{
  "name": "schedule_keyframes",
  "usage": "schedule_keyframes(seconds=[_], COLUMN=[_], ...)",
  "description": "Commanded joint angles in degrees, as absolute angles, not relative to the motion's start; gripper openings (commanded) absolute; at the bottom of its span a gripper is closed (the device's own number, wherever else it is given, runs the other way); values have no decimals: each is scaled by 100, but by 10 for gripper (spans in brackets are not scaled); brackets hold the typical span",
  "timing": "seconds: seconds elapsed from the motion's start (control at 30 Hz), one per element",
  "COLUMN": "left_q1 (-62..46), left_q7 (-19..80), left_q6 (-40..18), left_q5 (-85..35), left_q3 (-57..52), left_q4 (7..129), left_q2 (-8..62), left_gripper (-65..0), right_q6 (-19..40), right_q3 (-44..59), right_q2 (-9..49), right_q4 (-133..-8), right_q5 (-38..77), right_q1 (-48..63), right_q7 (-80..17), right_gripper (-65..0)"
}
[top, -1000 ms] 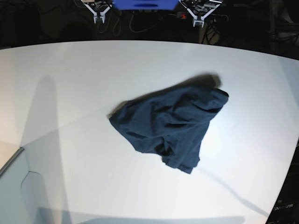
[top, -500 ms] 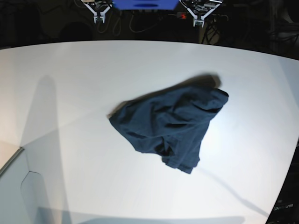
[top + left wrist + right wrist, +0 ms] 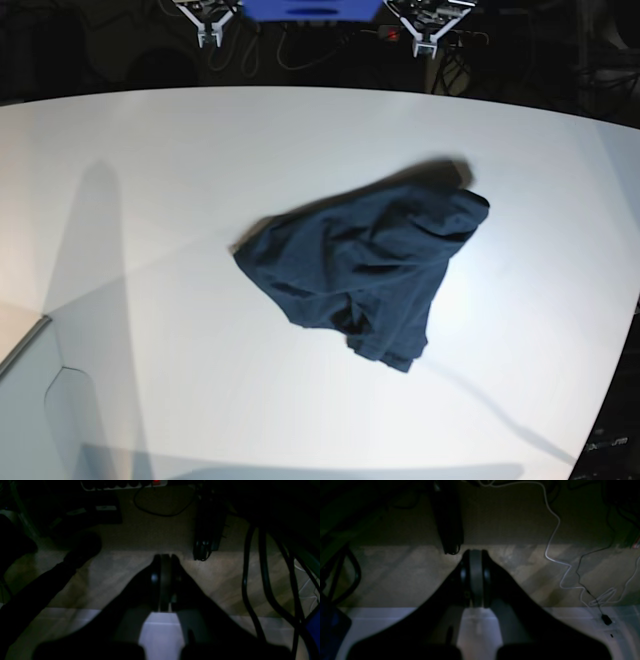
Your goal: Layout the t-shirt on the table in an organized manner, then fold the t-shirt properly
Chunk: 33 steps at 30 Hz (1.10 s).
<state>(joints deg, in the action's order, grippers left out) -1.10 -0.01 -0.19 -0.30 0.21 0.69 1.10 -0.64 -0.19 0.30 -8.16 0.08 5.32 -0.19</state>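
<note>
Right of centre in the base view, the t-shirt (image 3: 365, 272) lies in a crumpled, wrinkled heap on the table (image 3: 150, 250), bunched into a rough triangle with its broad side toward the top and a narrower lobe reaching down toward the lower middle of the frame; a dark shadow sits along its upper right edge. White tabletop surrounds the garment on every side, and the curved far edge of the table runs across the upper part of the frame against a dark background. Both arms are parked at the top edge of that view, well apart from the shirt: the right gripper (image 3: 209, 38) at upper left and the left gripper (image 3: 426, 45) at upper right, with a blue panel (image 3: 312, 9) between them. Seen from the left wrist view, the left gripper (image 3: 165, 557) has its two dark fingers pressed together with nothing between them, hanging above a dim floor past the table's edge, and black cables (image 3: 252, 580) run down the right side of the frame. Seen from the right wrist view, the right gripper (image 3: 475, 553) likewise has its fingers closed flat against each other and holds nothing, and a thin white cable (image 3: 555, 535) snakes down the right side of that frame.
</note>
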Motion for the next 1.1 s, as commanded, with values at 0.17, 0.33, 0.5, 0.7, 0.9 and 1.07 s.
schedule_keyframes(seconds=[0.17, 0.33, 0.5, 0.7, 0.9, 1.07], left_q1=[-1314, -3073, -4277, -4796, -4875, -4444], left_q7=[-22, 40, 57, 620, 1675, 2176], left_q6=[-13, -13, -4, -22, -31, -31], left_q5=[-48, -48, -119, -1042, -1684, -1710], left_q3=[-4, -4, -13, -435, -1270, -1569], left_q4=[1622, 4708, 7020, 8778, 10457, 11099], left_q2=[418, 734, 989, 1253, 1226, 1200], left_gripper=[-649, -649, -649, -645, -644, -552], right_q6=[31, 31, 31, 31, 31, 31], right_q3=[13, 13, 13, 13, 13, -31], right_q2=[119, 242, 391, 418, 532, 532], right_q4=[-2404, -5385, -7582, -9525, -11196, -11547], right_q5=[31, 31, 22, 22, 13, 13], right_q1=[1763, 3459, 4523, 4954, 5138, 4804], right_q7=[66, 13, -365, -1095, -1552, -1640], right_gripper=[-650, -650, -650, -650, -650, -650])
